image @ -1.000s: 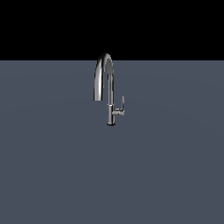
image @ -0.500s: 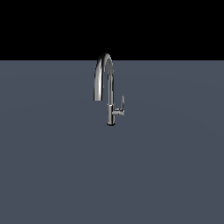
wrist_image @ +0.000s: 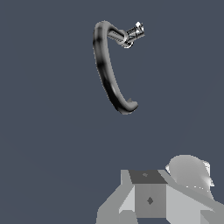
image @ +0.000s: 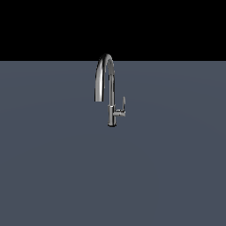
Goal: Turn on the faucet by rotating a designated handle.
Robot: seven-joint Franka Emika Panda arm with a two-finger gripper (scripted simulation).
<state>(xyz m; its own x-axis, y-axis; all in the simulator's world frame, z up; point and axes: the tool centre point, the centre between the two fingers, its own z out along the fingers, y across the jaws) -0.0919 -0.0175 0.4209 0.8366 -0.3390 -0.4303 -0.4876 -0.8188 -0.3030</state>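
Distance is seen between the thin chrome lever handle (image: 123, 106), upright beside the tall chrome gooseneck faucet (image: 110, 88) on the grey bench (image: 57, 167), and fingers whose state cannot be told.

You are looking at dim, flat pictures made by a computer. The smooth grey-blue floor (image: 53, 176) has even light all over, with no shadow under the tall shiny chrome faucet (image: 110, 88). The top of the exterior view is pure black. Bright streaks run down the faucet's curved pipe, next to dark bands. In the wrist view the small shiny lever handle (wrist_image: 133, 33) gleams white. Edges look jagged and a bit soft. Nothing bends at the corners.
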